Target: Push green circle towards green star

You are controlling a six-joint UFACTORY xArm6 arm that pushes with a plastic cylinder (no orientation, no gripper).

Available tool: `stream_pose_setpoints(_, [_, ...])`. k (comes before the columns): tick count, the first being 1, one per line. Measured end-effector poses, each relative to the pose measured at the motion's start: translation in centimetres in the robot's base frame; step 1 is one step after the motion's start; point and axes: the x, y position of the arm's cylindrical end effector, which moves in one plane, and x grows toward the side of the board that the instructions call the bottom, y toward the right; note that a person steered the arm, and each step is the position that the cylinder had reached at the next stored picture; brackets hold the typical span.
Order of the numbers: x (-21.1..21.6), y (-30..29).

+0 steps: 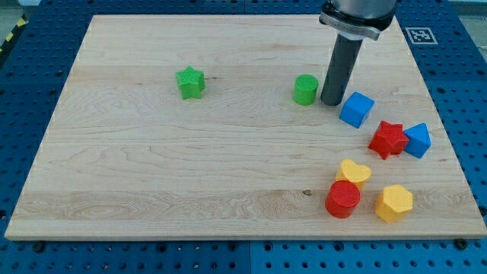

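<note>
My tip (331, 102) is resting on the tabletop (152, 167) just right of the green circle (305, 90), the green star (190, 82) lying well left; no jaws are showing.

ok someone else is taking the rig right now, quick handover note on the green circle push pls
My tip stands just to the view's right of the green circle, close beside it; contact cannot be told.
The green star lies well off to the view's left, at about the same height on the board.
Done: tip is lined up behind the circle.
Left: push the circle leftward across the open gap to the star.
</note>
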Motion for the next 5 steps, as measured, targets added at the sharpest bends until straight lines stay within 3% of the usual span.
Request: stream_pose_setpoints(5, [-1.7, -2.7])
